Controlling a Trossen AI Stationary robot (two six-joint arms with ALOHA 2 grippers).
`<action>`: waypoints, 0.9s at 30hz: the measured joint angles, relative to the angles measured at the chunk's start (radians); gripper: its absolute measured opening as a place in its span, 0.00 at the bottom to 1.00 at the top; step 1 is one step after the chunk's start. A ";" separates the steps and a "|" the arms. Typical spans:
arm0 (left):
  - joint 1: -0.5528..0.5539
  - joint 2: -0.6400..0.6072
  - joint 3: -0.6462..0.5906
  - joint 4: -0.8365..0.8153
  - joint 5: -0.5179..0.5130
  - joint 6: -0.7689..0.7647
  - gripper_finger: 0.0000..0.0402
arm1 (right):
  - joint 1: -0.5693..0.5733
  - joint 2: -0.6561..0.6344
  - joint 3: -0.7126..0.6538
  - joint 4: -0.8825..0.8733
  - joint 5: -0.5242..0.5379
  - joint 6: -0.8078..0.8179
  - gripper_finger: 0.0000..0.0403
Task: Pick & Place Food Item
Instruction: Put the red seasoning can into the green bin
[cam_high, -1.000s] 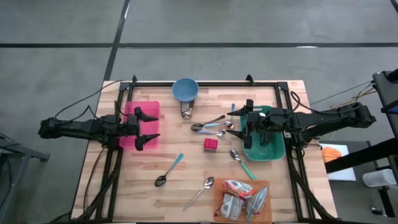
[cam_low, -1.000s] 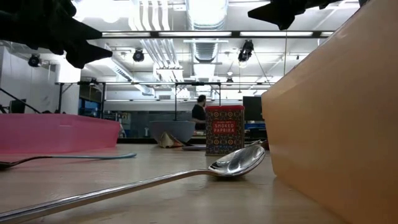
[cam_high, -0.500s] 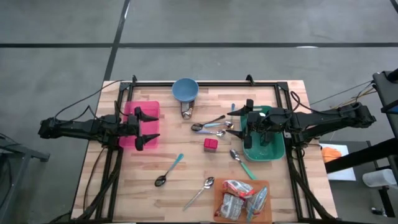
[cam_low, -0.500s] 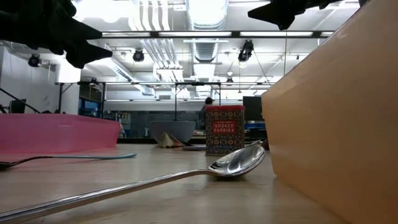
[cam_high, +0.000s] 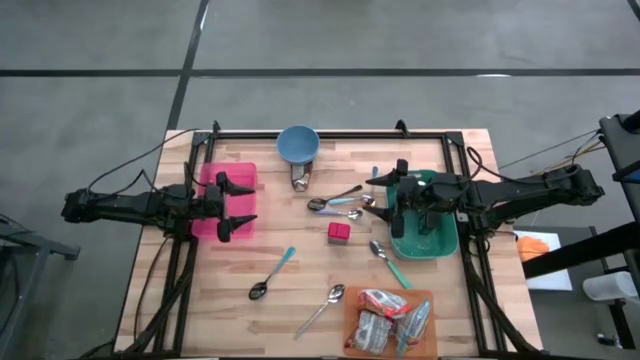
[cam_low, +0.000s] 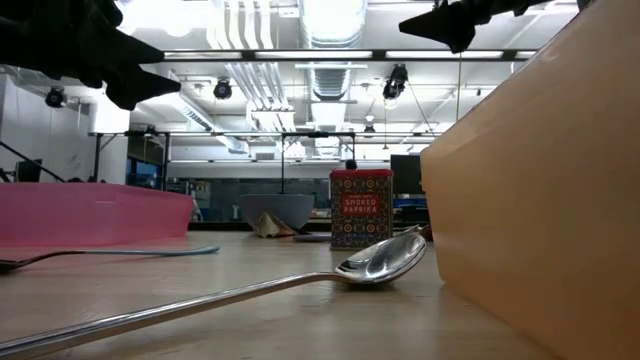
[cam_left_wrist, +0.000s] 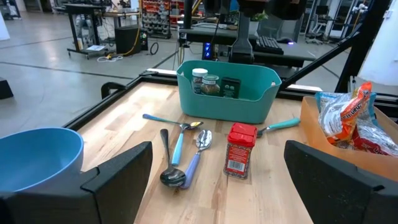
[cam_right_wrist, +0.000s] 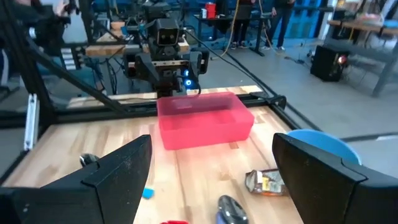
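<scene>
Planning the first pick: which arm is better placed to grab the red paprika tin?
Right, probably. Its open end effector hovers over the teal bin, close to the paprika tin. The left end effector, also open, sits farther off over the pink bin.

Even overhead light in high view, soft short shadows under arms. Low view: strong glare from ceiling strip lights (cam_low: 330, 15) at 12 o'clock, arms in silhouette; near spoon (cam_low: 380, 262) sharp w/ bright reflection, orange tray (cam_low: 540, 190) wall at 3 o'clock blurred. Wrist views: bright, backgrounds soft, own fingers dark and blurry.
</scene>
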 joint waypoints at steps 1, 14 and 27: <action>0.000 0.000 0.000 0.000 0.000 0.000 0.92 | 0.000 0.000 0.000 0.000 0.004 0.017 0.82; 0.000 0.000 0.000 0.000 0.000 0.000 0.92 | -0.002 0.010 0.000 -0.008 0.157 0.201 0.92; 0.000 0.000 0.000 0.000 0.000 0.000 0.92 | -0.002 0.088 0.000 -0.006 0.157 0.185 0.92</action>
